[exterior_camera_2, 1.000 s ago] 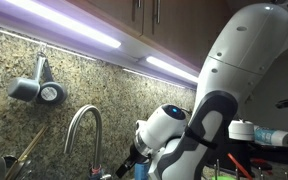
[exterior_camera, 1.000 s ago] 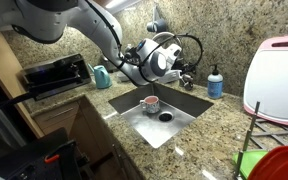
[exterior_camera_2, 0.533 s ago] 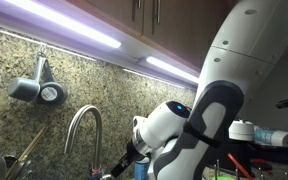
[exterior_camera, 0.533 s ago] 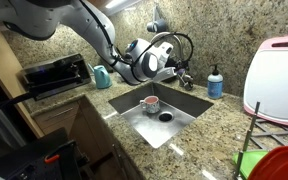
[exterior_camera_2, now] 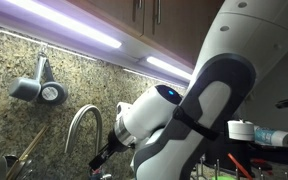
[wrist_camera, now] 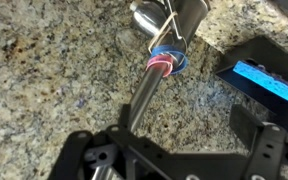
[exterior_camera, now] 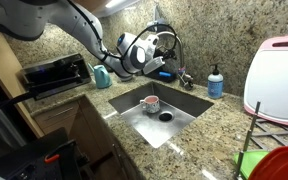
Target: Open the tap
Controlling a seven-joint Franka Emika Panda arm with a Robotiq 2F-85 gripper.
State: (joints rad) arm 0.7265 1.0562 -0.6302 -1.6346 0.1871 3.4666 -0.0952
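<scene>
Gripper [wrist_camera: 169, 140] at tap [wrist_camera: 144, 92], over granite counter [wrist_camera: 44, 70]. Fingers spread wide, chrome stem between them. Contact not discernible.

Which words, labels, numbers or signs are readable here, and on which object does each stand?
No text can be read.
soap bottle: label too small and blurred.
tap: a red and blue ring in the wrist view, no letters.
</scene>
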